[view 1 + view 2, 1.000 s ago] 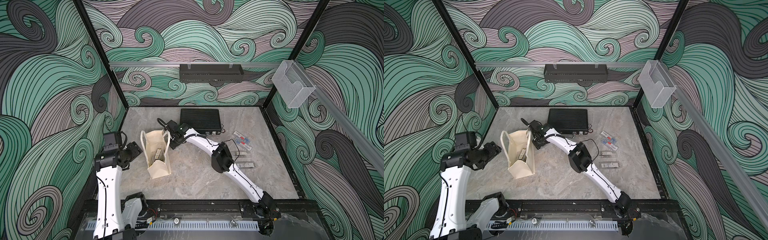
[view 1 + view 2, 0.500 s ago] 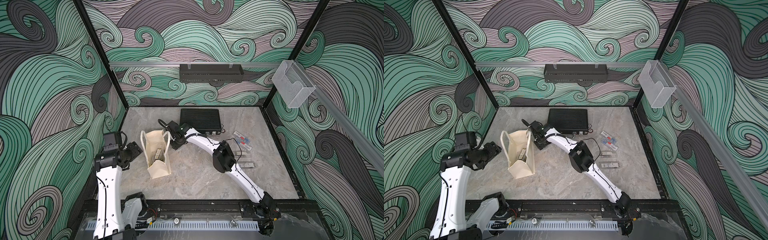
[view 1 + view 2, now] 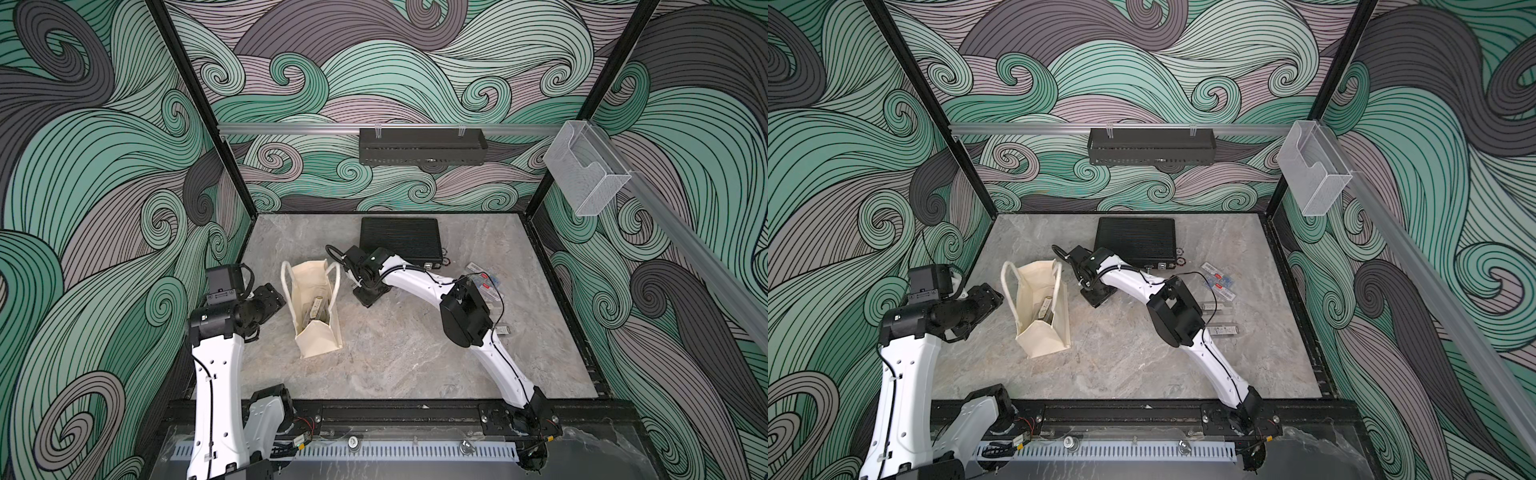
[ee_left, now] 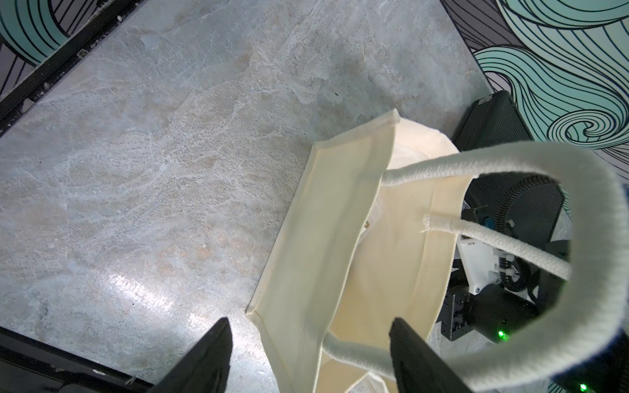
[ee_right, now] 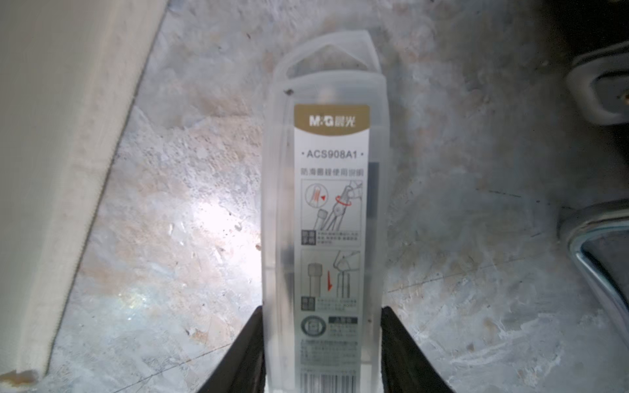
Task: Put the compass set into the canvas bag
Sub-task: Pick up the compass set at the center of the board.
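There's the compass set, pinched at its near end by the right gripper, jaws closed on both long edges, low over the worktop just beside the bag. It's frosted, slick plastic, long and slim, so lift straight, clear the stiff canvas rim and the rope handles, then tip it in end first. The left gripper gapes wide at the bag's other side, holding nothing; it could steady that soft wall.
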Controlling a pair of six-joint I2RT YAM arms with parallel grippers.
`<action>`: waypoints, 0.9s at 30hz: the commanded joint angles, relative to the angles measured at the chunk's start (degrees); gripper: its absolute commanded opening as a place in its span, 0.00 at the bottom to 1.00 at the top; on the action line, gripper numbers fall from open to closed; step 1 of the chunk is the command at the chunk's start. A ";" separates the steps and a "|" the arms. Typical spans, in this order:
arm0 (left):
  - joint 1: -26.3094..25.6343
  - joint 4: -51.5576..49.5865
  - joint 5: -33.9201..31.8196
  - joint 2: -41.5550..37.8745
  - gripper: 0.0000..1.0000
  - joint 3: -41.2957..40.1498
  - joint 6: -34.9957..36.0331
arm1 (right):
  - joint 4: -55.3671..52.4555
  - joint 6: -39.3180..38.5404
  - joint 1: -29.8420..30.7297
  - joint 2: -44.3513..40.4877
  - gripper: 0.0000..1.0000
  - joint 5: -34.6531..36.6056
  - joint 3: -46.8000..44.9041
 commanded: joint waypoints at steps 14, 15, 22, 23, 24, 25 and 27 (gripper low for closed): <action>-0.50 -0.12 0.86 -1.00 0.75 0.00 -0.58 | -4.57 -1.43 -1.19 5.62 0.67 -0.94 8.69; -0.50 -0.03 0.90 -0.96 0.75 -0.05 -0.62 | -4.77 -1.33 -1.32 6.07 0.67 -1.17 9.18; -0.50 -0.01 0.91 -1.06 0.75 -0.10 -0.73 | -8.79 -0.94 -2.20 10.38 0.67 -1.83 15.17; -0.50 -0.05 0.74 -1.13 0.75 -0.13 -0.66 | -9.18 -0.82 -2.21 10.84 0.67 -1.94 16.05; -0.52 -0.02 0.81 -1.21 0.75 -0.22 -0.66 | -9.41 -0.89 -2.18 11.08 0.66 -1.86 16.39; -0.50 0.00 0.78 -1.15 0.75 -0.31 -0.66 | -9.32 -0.97 -2.18 11.27 0.66 -1.82 16.48; -0.60 0.20 0.94 -1.11 0.75 -0.52 -0.82 | -9.41 -1.04 -2.25 11.59 0.64 -1.93 16.81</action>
